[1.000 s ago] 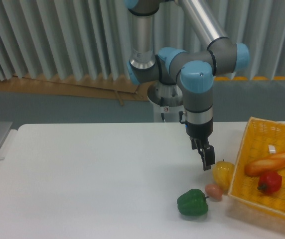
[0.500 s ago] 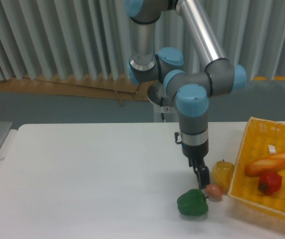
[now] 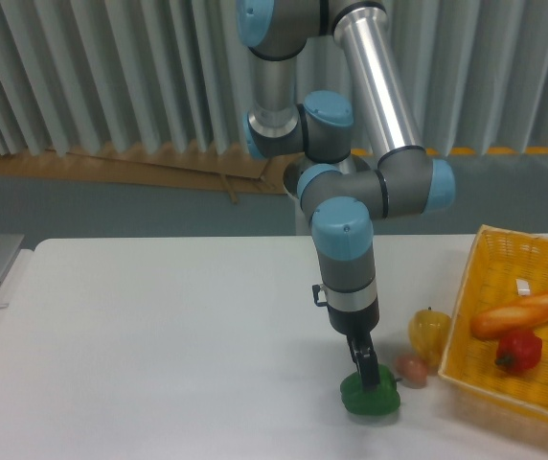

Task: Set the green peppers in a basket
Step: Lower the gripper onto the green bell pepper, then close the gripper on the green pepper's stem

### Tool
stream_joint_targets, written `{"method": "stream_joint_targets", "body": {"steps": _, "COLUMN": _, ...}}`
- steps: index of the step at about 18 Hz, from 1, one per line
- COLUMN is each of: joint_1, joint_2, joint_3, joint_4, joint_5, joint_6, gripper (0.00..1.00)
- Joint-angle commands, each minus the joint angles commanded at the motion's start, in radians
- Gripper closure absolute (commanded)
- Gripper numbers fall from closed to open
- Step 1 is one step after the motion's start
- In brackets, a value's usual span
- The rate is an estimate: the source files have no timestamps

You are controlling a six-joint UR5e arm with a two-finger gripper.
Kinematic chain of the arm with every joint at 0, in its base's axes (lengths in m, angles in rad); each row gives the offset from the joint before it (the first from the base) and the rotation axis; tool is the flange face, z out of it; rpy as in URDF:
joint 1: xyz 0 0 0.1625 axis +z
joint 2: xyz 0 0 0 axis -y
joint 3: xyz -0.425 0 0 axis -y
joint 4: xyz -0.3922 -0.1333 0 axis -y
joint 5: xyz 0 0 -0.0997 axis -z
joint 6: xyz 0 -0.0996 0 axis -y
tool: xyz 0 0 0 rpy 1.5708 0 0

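A fixed camera looks across a white tabletop (image 3: 159, 326) toward a wall of grey vertical slats. A silver and blue robot arm reaches down from the top centre, its black end effector (image 3: 364, 368) pointing straight down onto the top of the green pepper (image 3: 370, 395), which sits on the tabletop near the front edge. The fingers overlap the pepper's upper side; whether they are spread or clenched on it cannot be told from this angle. Just right of the pepper lies a small pinkish-brown round item (image 3: 412, 369), and beside that a yellow pepper (image 3: 429, 331). The yellow woven basket (image 3: 485, 287) stands at the far right, holding a baguette (image 3: 528, 311) and a red pepper (image 3: 518, 351).
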Motion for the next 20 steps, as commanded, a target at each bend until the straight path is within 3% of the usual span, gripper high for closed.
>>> {"method": "stream_joint_targets", "body": {"steps": 6, "joint_1": 0.011, "joint_2": -0.012, "joint_3": 0.048, "joint_4": 0.028, "joint_5": 0.002, "joint_6": 0.003, "gripper": 0.00}}
{"method": "stream_joint_targets", "body": {"steps": 9, "joint_1": 0.012, "joint_2": -0.026, "joint_3": 0.045, "joint_4": 0.051, "joint_5": 0.002, "joint_6": 0.003, "gripper": 0.00}}
{"method": "stream_joint_targets", "body": {"steps": 20, "joint_1": 0.014, "joint_2": -0.052, "joint_3": 0.006, "joint_4": 0.051, "joint_5": 0.072, "joint_6": -0.008, "gripper": 0.00}}
